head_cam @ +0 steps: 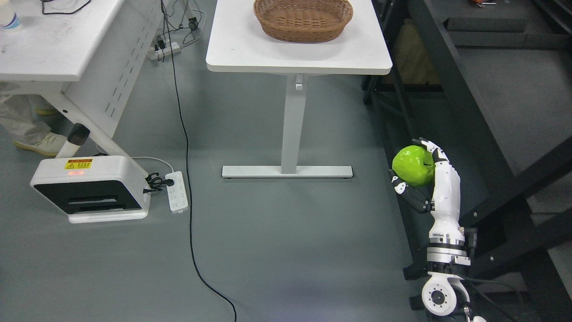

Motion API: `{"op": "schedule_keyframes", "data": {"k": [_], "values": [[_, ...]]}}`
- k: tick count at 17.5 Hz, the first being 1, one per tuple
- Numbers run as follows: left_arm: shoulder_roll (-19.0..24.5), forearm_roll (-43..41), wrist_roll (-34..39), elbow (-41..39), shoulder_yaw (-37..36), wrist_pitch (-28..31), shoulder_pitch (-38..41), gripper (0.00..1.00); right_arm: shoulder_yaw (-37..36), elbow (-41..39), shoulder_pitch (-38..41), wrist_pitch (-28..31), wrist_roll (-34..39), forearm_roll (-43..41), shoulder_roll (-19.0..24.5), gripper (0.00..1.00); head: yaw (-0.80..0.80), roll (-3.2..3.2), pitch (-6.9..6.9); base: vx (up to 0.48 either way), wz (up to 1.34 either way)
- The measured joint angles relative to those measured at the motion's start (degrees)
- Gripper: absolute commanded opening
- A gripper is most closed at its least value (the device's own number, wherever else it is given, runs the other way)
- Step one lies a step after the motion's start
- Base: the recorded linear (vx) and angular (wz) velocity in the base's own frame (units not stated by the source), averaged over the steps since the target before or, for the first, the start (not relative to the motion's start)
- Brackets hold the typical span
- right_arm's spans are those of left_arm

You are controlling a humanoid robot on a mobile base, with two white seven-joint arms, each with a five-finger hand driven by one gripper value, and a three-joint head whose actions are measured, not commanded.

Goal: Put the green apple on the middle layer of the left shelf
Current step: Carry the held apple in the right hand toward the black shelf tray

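Note:
My right hand (pixel 418 165) rises from the lower right of the head view, its white and black fingers curled around a green apple (pixel 412 164). The apple is held in the air above the grey floor, just left of a dark metal shelf frame (pixel 469 116) that fills the right side. Its grey shelf boards lie behind and to the right of the hand. My left arm does not show.
A white table (pixel 250 49) at the top middle bears a wicker basket (pixel 303 19); its foot (pixel 287 171) rests on the floor. A white desk (pixel 49 49), a white box device (pixel 89 188), a power strip (pixel 177 191) and a black cable (pixel 190 214) lie left. A person's shoe (pixel 42 145) shows far left.

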Motion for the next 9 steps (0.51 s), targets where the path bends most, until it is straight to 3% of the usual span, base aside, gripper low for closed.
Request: {"op": "schedule_keyframes", "data": {"k": [9], "values": [[0.00,0.00,0.00,0.00,-0.05,0.00,-0.01,1.00,-1.74,0.02,0.41,-0.45,-0.66,-0.08,1.32,0.02,0.00,0.00,0.00,-0.133,-0.64]]}}
